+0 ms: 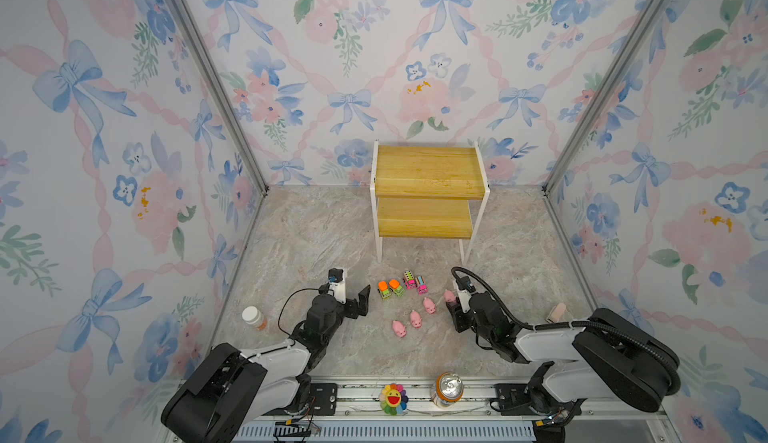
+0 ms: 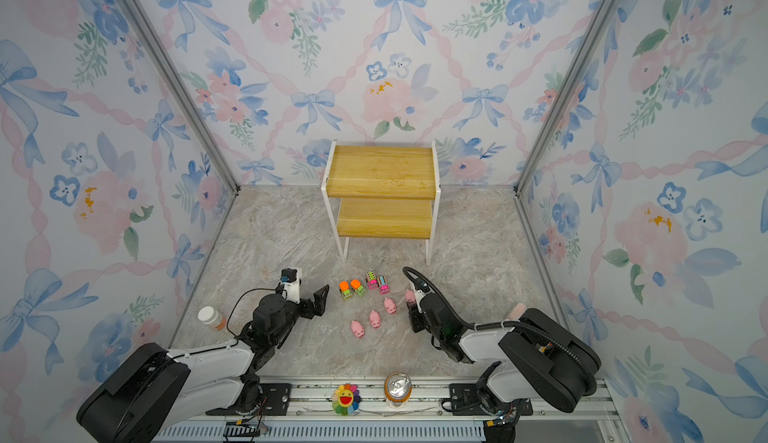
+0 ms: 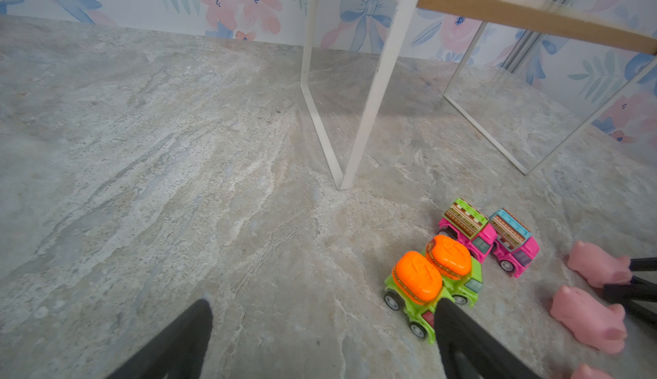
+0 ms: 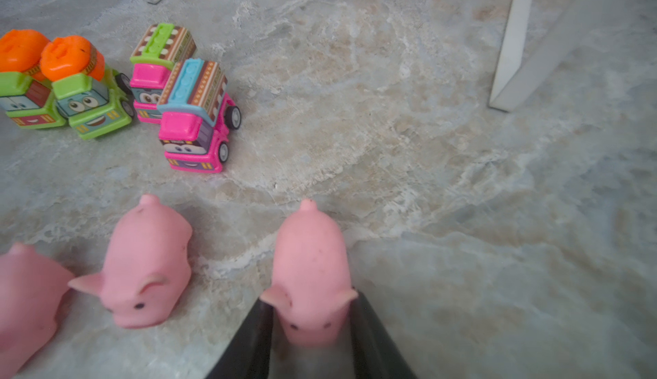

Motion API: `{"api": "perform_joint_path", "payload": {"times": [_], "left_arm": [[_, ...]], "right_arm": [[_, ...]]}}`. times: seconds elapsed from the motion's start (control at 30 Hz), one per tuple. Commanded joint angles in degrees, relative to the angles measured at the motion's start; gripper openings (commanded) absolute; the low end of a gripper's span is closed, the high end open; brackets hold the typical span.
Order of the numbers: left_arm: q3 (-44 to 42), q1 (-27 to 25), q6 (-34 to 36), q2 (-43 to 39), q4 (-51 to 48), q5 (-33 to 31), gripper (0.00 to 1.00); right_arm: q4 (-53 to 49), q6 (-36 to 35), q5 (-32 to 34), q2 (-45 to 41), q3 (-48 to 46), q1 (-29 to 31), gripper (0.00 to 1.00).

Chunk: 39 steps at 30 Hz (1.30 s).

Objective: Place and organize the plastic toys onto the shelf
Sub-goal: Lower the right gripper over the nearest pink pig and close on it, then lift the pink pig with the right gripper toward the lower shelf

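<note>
Clearly the right jaws press against the cheeks of the end pig (image 4: 309, 270), standing on the surface (image 1: 316, 229), probably chosen as nearest that arm. The left jaws gape wide and empty beside the green trucks (image 3: 416, 277), seemingly staged for them. Beyond, the shelf (image 1: 428, 170) stands bare.

Marbled tabletop (image 1: 316, 233) carries the shelf (image 1: 428, 170) at back; trucks (image 1: 397, 288) and pigs (image 1: 415, 318) before it; bottle (image 1: 253, 317) at left.
</note>
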Motion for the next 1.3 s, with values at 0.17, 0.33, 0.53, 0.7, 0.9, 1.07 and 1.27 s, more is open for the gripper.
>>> {"api": "perform_joint_path", "payload": {"times": [0.17,0.33,0.53,0.7,0.9,1.07,1.27], "left_arm": [[0.01,-0.3,-0.03,0.79,0.75,-0.6,0.98],[-0.05,-0.32,-0.04,0.68,0.71,-0.63,0.98],[0.01,-0.3,-0.04,0.71,0.75,-0.72,0.98],[0.03,-0.3,-0.04,0.84,0.75,-0.69,0.98],[0.14,-0.32,0.05,0.89,0.75,-0.6,0.98],[0.23,-0.3,0.14,1.04,0.75,-0.36,0.98],[0.58,-0.3,0.39,0.96,0.72,-0.14,0.98]], "right_arm": [[1.22,-0.67,-1.62,2.66,1.47,-0.32,0.32],[1.83,-0.53,-1.98,3.51,1.82,-0.37,0.28],[2.02,-0.27,-2.14,3.28,1.77,-0.35,0.24],[2.06,0.5,-2.06,0.96,1.61,-0.34,0.24],[1.0,1.04,-1.6,-2.2,1.89,-0.33,0.24],[-1.28,1.52,-1.06,-6.01,2.5,-0.33,0.23],[-9.55,0.59,-0.3,-14.39,6.88,-0.02,0.23]]}}
